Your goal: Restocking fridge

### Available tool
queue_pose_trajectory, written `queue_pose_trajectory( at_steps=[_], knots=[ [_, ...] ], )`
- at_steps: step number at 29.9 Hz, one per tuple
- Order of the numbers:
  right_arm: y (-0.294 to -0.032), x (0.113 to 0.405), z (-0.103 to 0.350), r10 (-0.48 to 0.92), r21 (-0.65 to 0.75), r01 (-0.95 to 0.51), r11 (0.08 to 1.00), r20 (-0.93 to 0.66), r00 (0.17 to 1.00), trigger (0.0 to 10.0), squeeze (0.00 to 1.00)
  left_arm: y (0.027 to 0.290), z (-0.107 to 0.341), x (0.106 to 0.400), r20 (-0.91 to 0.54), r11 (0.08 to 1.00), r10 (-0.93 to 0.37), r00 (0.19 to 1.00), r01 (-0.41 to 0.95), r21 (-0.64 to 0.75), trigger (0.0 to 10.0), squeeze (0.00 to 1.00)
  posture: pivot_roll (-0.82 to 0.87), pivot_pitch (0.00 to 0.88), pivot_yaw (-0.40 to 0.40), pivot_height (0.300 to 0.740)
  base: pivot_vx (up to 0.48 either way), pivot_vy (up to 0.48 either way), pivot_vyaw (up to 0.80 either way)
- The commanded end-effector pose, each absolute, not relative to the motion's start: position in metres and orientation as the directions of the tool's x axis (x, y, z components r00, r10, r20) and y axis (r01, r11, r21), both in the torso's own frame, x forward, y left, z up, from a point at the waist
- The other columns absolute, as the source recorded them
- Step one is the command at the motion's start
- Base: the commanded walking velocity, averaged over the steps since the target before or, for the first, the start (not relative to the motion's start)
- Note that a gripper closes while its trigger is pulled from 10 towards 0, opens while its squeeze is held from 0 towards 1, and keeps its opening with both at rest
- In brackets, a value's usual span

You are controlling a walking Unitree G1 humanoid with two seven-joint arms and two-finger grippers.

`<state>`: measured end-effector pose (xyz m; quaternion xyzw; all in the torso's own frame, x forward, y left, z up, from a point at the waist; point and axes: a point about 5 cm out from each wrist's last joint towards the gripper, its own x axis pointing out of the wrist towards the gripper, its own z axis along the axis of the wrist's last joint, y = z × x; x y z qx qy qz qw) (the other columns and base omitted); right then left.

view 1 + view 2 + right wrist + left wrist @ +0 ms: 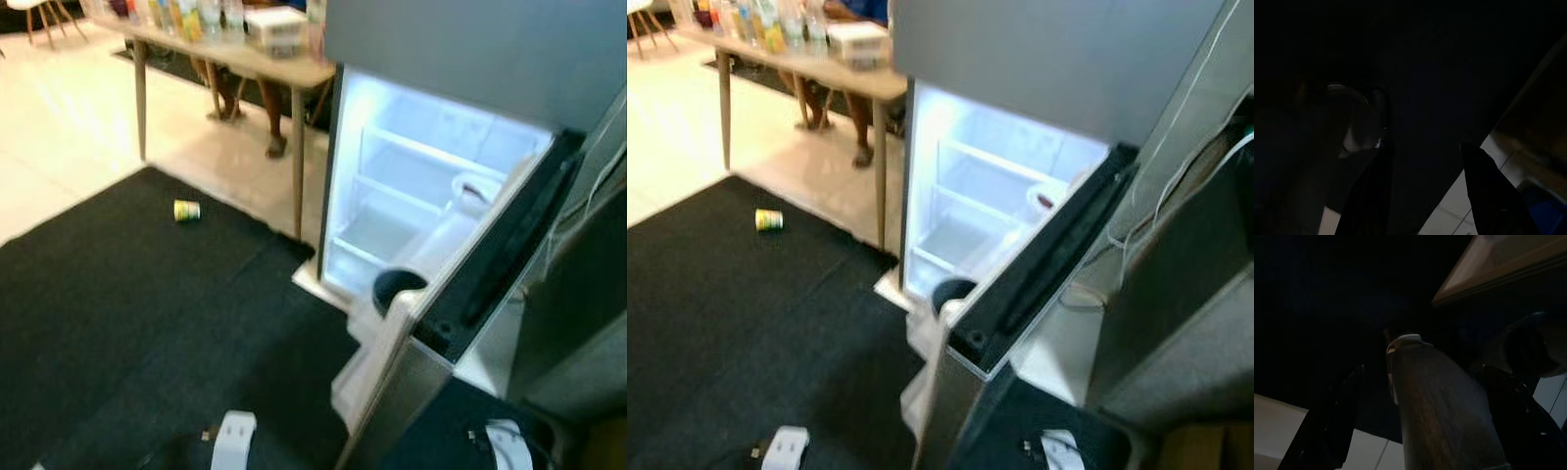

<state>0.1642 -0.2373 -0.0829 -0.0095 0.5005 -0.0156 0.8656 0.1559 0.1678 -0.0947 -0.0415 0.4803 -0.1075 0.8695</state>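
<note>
Fridge [411, 186] door open, can [187, 210] on the dark mat [118, 323] — both tools [1415, 431] [1425, 191] hang spread, empty.

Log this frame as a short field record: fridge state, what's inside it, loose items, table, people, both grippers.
fridge: door open, interior lit
fridge contents: white shelves look mostly bare; a dark round item sits low at the door side, identity unclear
loose items: a yellow-green can lies on the dark carpet
table: wooden table left of the fridge, carrying bottles and a white box
people: a person's legs behind the table
left gripper: hangs low, fingers apart, nothing held
right gripper: hangs low, fingers apart, nothing held
</note>
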Motion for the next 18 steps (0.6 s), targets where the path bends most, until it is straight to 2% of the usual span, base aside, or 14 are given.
queue_pose_trajectory(
  at_steps=[1, 7, 9, 11, 13, 14, 17, 18],
  knots=[
    [-0.236, 0.169, -0.081, -0.039, -0.029, 0.027, 0.999, -0.855, 0.517, 10.0, 0.0, 0.165, -0.098, 0.149, -0.839, 0.974, -0.225, 0.495, 0.13, -0.184, 10.0, 0.0, -0.07, 0.079, -0.042, 0.74, 0.0, 0.0, 0.0],
    [-0.229, 0.187, -0.073, 0.006, 0.038, 0.042, 0.998, -0.812, 0.584, 10.0, 0.0, 0.166, -0.098, 0.148, -0.84, 0.975, -0.221, 0.495, 0.13, -0.18, 10.0, 0.0, -0.07, 0.084, -0.039, 0.74, 0.0, 0.0, 0.0],
    [-0.217, 0.204, -0.065, 0.125, 0.183, 0.023, 0.983, -0.752, 0.647, 10.0, 0.0, 0.166, -0.098, 0.149, -0.84, 0.975, -0.22, 0.496, 0.128, -0.18, 10.0, 0.0, -0.07, 0.084, -0.037, 0.74, 0.0, 0.0, 0.0],
    [-0.201, 0.218, -0.056, 0.29, 0.327, -0.08, 0.941, -0.668, 0.685, 10.0, 0.0, 0.167, -0.098, 0.149, -0.839, 0.976, -0.218, 0.498, 0.126, -0.179, 10.0, 0.0, -0.07, 0.086, -0.035, 0.74, 0.0, 0.0, 0.0],
    [-0.185, 0.228, -0.046, 0.472, 0.449, -0.227, 0.864, -0.565, 0.677, 10.0, 0.0, 0.168, -0.098, 0.149, -0.839, 0.976, -0.217, 0.499, 0.126, -0.178, 10.0, 0.0, -0.07, 0.088, -0.034, 0.74, 0.0, 0.0, 0.0],
    [-0.185, 0.228, -0.046, 0.472, 0.449, -0.227, 0.864, -0.565, 0.677, 10.0, 0.0, 0.168, -0.098, 0.149, -0.839, 0.976, -0.217, 0.499, 0.126, -0.178, 10.0, 0.0, -0.07, 0.088, -0.034, 0.74, 0.0, 0.0, 0.0],
    [-0.168, 0.244, -0.025, 0.691, 0.538, -0.455, 0.71, -0.409, 0.596, 10.0, 0.0, 0.168, -0.098, 0.149, -0.839, 0.976, -0.215, 0.5, 0.125, -0.176, 10.0, 0.0, -0.07, 0.094, -0.036, 0.74, 0.0, 0.0, 0.0],
    [-0.168, 0.244, -0.025, 0.691, 0.538, -0.455, 0.71, -0.409, 0.596, 10.0, 0.0, 0.168, -0.098, 0.149, -0.839, 0.976, -0.215, 0.5, 0.125, -0.176, 10.0, 0.0, -0.07, 0.094, -0.036, 0.74, 0.0, 0.0, 0.0]
  ],
)
